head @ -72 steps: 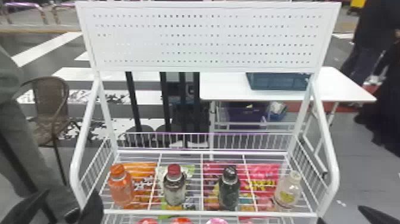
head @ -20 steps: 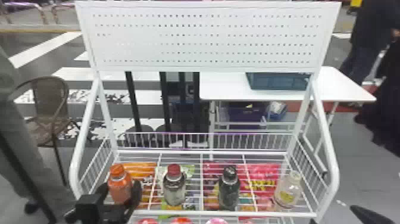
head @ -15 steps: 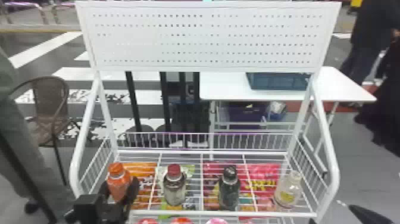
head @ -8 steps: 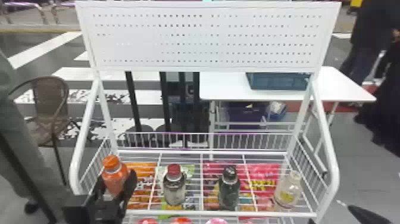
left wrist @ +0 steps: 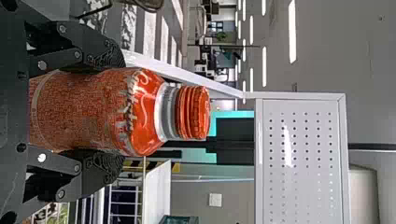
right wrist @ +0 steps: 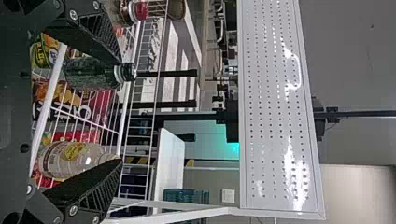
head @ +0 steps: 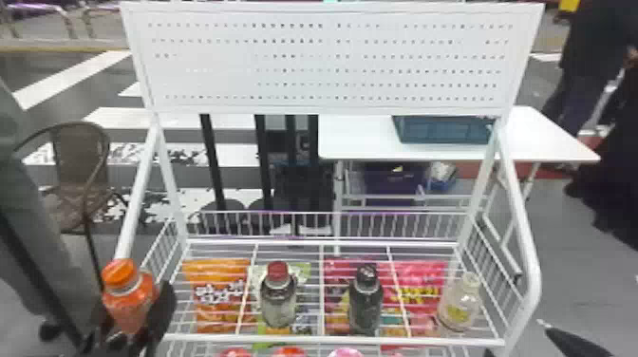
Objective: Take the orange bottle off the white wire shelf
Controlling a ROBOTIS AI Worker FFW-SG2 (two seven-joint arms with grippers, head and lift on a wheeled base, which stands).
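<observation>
White wire shelf [head: 332, 339] stands just right of the orange bottle [head: 128, 301], clasped by the left gripper [left wrist: 123, 111]; a rightward swing could bump them, loosening the hold. Right gripper [right wrist: 121, 111] gapes.

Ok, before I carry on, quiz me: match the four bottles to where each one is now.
1. orange plastic bottle
2. clear bottle with red cap
3. dark bottle with black cap
4. clear bottle with yellow label

A. rightmost on the white wire shelf
B. between the left gripper's fingers
C. leftmost on the shelf
D. on the shelf, between two bottles

Pairs: 1-B, 2-C, 3-D, 4-A
</observation>
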